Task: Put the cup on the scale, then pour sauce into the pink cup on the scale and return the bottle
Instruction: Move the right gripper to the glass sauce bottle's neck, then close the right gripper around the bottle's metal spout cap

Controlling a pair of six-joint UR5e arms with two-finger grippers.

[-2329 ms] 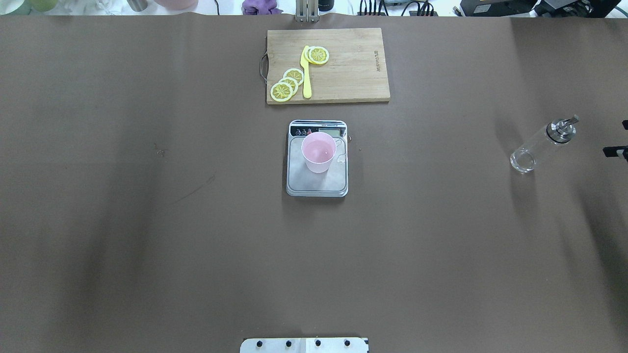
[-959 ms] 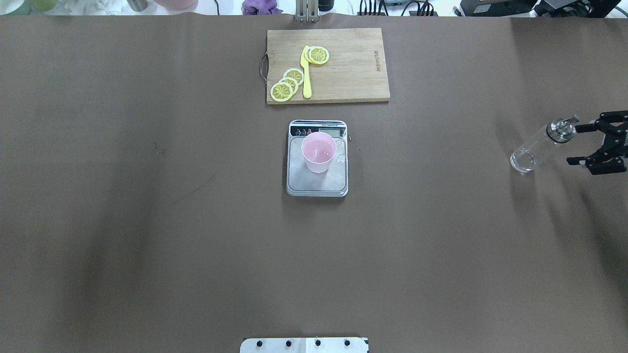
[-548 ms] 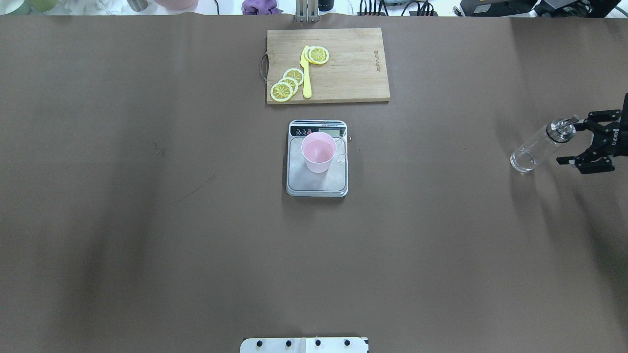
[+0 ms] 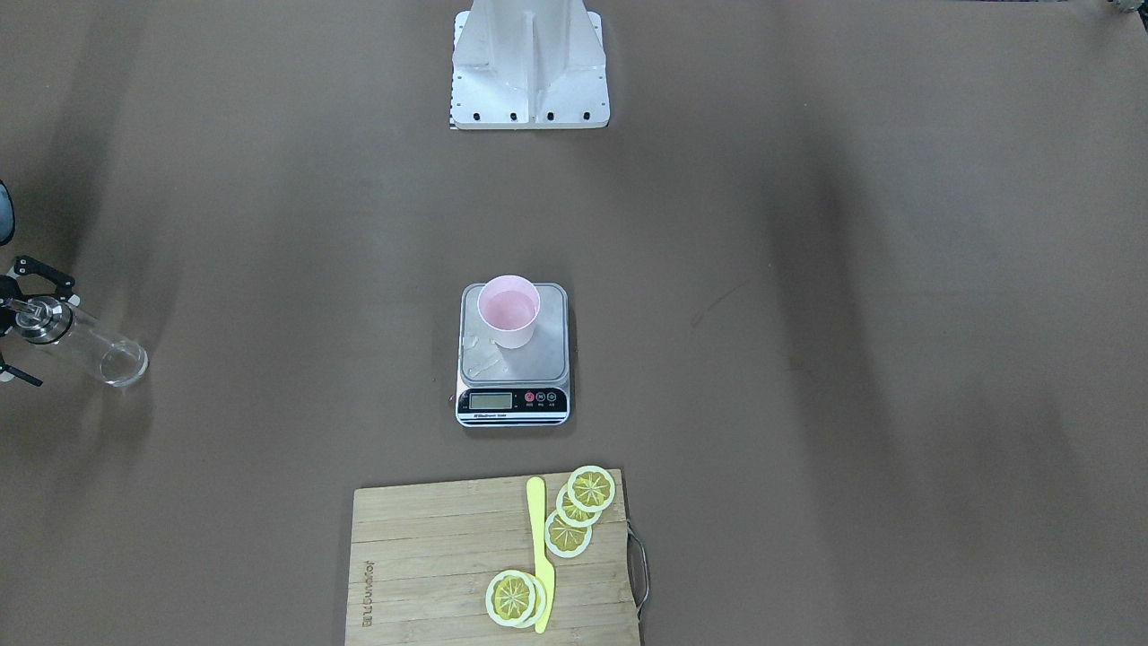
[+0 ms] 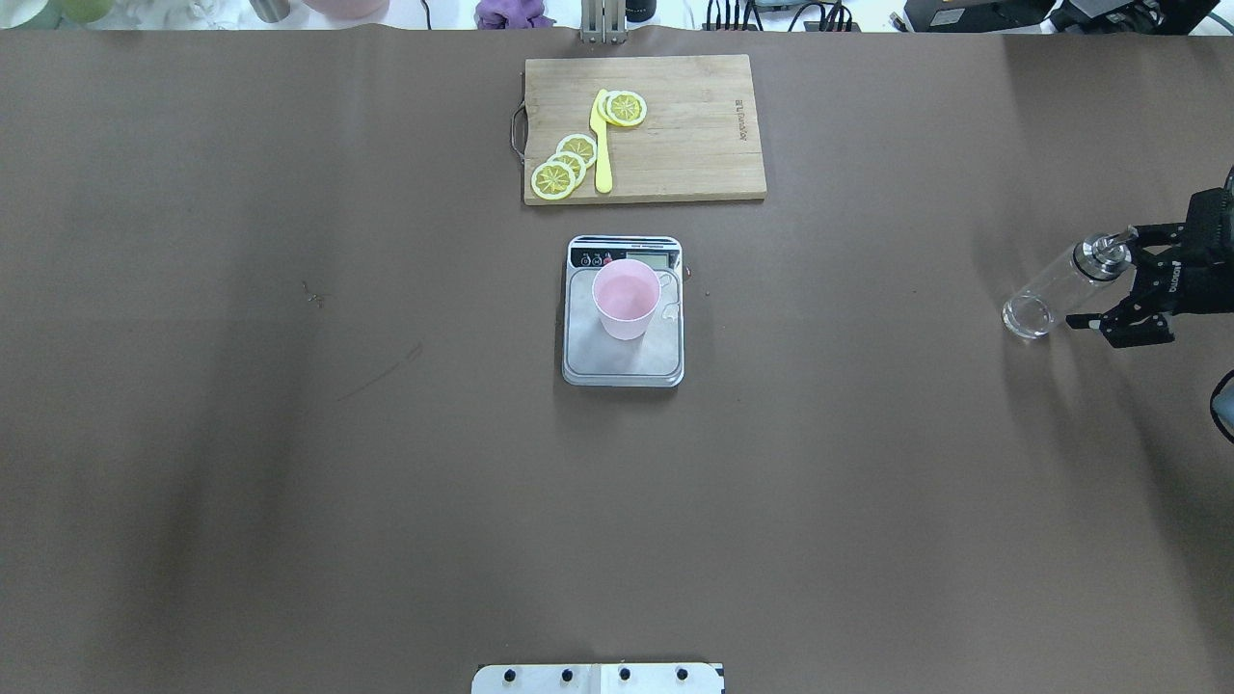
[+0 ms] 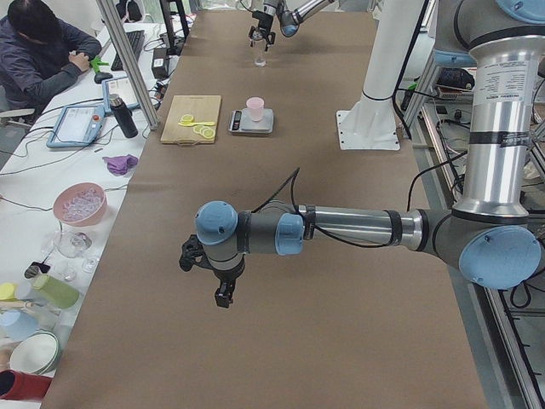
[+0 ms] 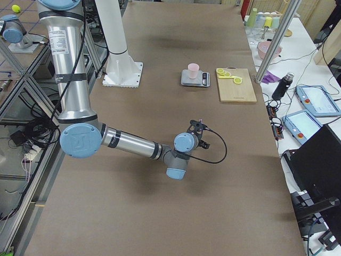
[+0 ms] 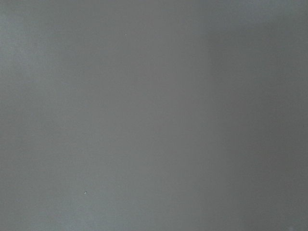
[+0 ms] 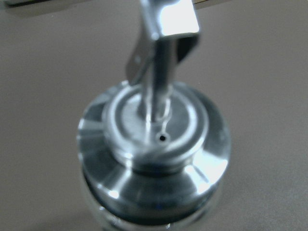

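The pink cup (image 5: 627, 299) stands upright on the scale (image 5: 623, 361) at the table's middle; both also show in the front view, cup (image 4: 508, 311) on scale (image 4: 529, 363). The clear glass bottle (image 5: 1053, 292) with its metal pourer cap stands upright far right, also in the front view (image 4: 85, 345). My right gripper (image 5: 1109, 280) is open, its two fingers on either side of the bottle's cap end. The right wrist view looks straight down on the cap (image 9: 154, 139) at close range. My left gripper (image 6: 213, 281) hangs over bare table; it is open.
A wooden cutting board (image 5: 694, 135) with lemon slices and a yellow knife lies behind the scale. The robot's base plate (image 4: 529, 90) sits at the near edge. A side table with bowls, bottles and an operator (image 6: 43, 51) runs along the far side.
My right gripper came in from the right edge and moved left, open, until its fingers flank the bottle's cap. Bottle, cup and scale have not moved.
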